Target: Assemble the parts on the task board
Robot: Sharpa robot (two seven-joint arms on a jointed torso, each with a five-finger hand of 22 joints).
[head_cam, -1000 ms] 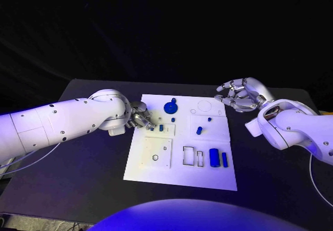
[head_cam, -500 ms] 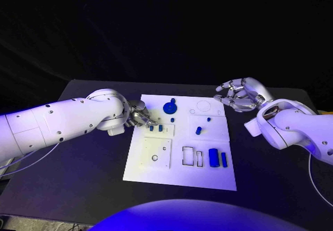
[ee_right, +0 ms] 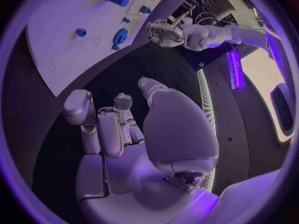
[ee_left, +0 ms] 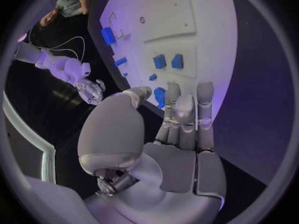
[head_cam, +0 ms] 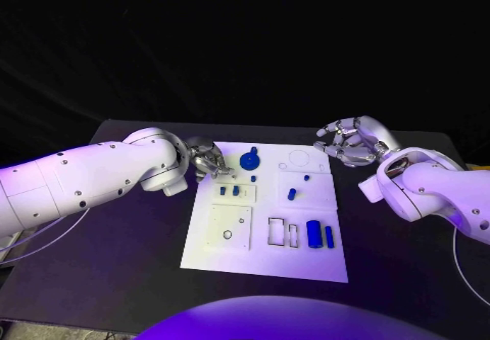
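Note:
The white task board (head_cam: 306, 265) lies in the middle of the black table. My left hand (head_cam: 209, 159) hovers at the board's far left corner, fingers stretched out and empty (ee_left: 177, 129). A round blue part (head_cam: 250, 161) sits just beyond its fingertips (ee_left: 159, 95). Two small blue parts (head_cam: 224, 190) (head_cam: 237, 190) stand side by side in a recess nearer me. Another small part (head_cam: 292, 192) lies mid-board, and two blue cylinders (head_cam: 314, 233) lie toward the near right. My right hand (head_cam: 352, 140) is raised off the far right corner, loosely curved and holding nothing (ee_right: 124, 129).
The board (ee_left: 206, 30) has several empty outlined recesses, among them a square plate (head_cam: 231, 225) and narrow slots (head_cam: 277, 230). Bare black table (head_cam: 122, 241) surrounds the board on both sides. The table's far edge runs behind both hands.
My left hand has drawn back from the two small blue parts toward the board's far left corner, leaving both standing in the recess. The right hand has barely moved.

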